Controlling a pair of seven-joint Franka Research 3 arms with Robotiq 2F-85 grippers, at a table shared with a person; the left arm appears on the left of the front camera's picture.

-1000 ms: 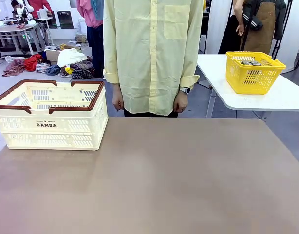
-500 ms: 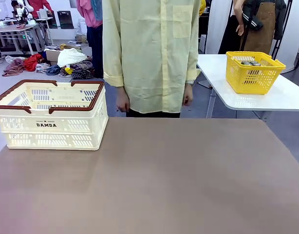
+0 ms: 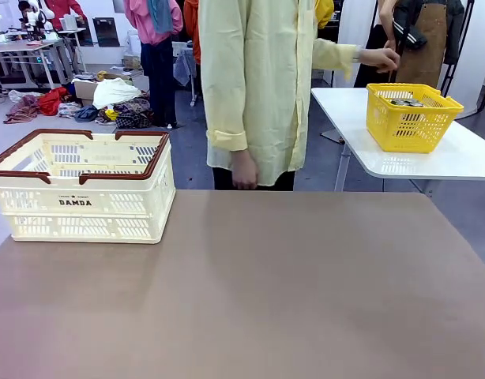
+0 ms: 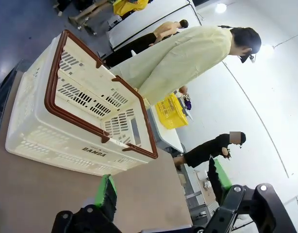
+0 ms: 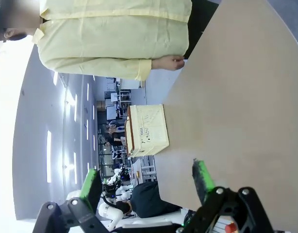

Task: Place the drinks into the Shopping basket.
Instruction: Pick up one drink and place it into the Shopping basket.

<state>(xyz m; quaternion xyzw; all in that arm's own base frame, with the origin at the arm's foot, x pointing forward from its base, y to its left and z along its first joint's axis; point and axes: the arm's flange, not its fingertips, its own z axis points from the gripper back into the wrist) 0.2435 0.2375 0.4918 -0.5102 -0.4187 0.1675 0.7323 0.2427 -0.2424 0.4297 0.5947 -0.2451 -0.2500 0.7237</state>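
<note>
The Shopping basket (image 3: pixel 80 185), cream-white with a brown rim and "DAMDA" on its side, stands at the far left of the brown table (image 3: pixel 266 292). It looks empty. Silvery tops that may be the drinks (image 3: pixel 406 102) show inside a yellow basket (image 3: pixel 412 118) on a white side table. In the left wrist view my left gripper (image 4: pixel 162 183) is open, nothing between its green pads, with the Shopping basket (image 4: pixel 66 126) just ahead of it. My right gripper (image 5: pixel 146 182) is open and empty above the tabletop, the Shopping basket (image 5: pixel 146 128) far beyond it.
A person in a pale yellow shirt stands at the table's far edge, turned to the right. One hand (image 3: pixel 382 58) reaches out above the yellow basket; the other (image 3: pixel 244 178) hangs by the table edge. The white side table (image 3: pixel 456 162) stands at the back right.
The person has turned from facing me toward the right and stretched one hand out over the yellow basket. The Shopping basket has not moved.
</note>
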